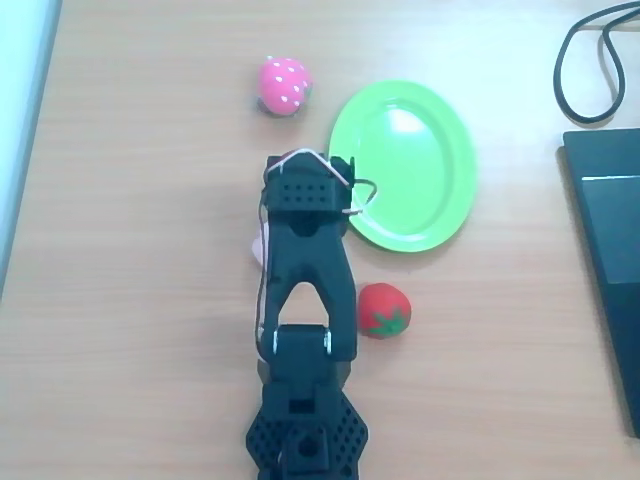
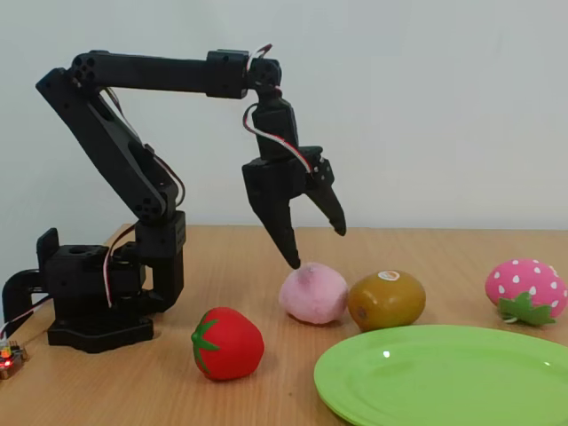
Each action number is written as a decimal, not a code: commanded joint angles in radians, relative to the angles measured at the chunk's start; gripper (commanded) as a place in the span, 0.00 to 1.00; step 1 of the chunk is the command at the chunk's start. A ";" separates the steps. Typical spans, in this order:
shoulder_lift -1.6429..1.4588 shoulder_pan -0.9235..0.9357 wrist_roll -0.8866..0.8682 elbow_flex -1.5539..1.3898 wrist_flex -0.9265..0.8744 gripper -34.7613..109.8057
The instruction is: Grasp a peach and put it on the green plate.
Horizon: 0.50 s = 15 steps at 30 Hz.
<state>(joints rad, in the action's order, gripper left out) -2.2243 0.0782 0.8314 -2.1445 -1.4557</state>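
Observation:
The pale pink peach [image 2: 313, 293] lies on the wooden table beside an olive-brown fruit [image 2: 386, 300]. In the overhead view only a pale sliver of the peach [image 1: 257, 247] shows at the left of the arm. My black gripper [image 2: 316, 246] hangs open just above the peach, its longer finger's tip close to or touching the peach's top and nothing between the fingers. The lime-green plate [image 2: 453, 377] lies empty in front of the fruits in the fixed view, and in the overhead view the plate [image 1: 405, 165] is right of the gripper head.
A pink white-dotted strawberry [image 1: 283, 85] [image 2: 525, 290] lies near the plate's far end. A red tomato [image 1: 383, 311] [image 2: 227, 343] sits beside the arm. A dark flat device [image 1: 610, 250] and a black cable [image 1: 590, 60] occupy the overhead view's right edge.

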 commanded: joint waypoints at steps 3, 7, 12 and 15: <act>0.029 0.058 0.126 0.038 -0.063 0.53; 0.069 0.084 0.156 0.038 -0.064 0.53; 0.164 0.094 0.153 0.058 -0.061 0.53; 0.189 0.092 0.146 0.061 -0.037 0.53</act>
<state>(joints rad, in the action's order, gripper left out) -2.0356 0.1565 0.9649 -2.1077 -1.5002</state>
